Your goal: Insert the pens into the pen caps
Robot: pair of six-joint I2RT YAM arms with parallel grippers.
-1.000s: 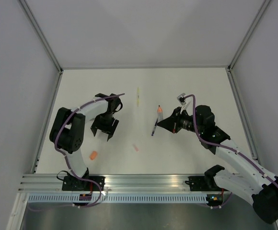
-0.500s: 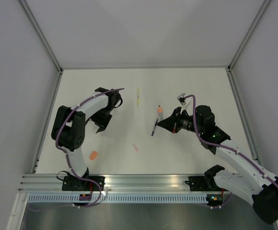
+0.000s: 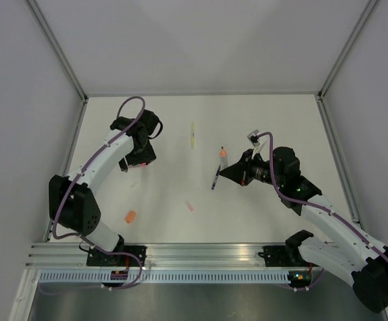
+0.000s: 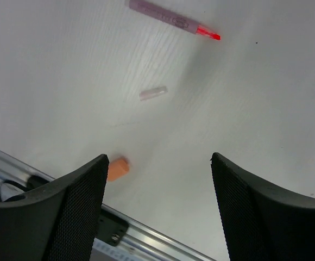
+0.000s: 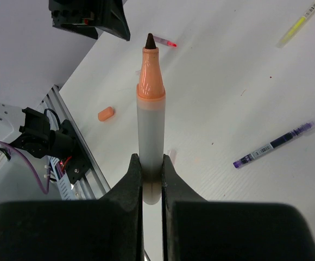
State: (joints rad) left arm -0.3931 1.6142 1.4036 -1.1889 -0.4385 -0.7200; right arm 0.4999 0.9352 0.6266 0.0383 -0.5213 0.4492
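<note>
Pen [image 5: 150,141] has grey barrel and orange tip.

Your wrist views cut off the pink pen [image 4: 171,19] at the top edge and the yellow pen [image 5: 303,23] at the corner.

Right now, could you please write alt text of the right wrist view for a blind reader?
The right gripper is shut on a grey pen with an orange tip, pointing away over the white table; an orange cap lies beyond.
</note>
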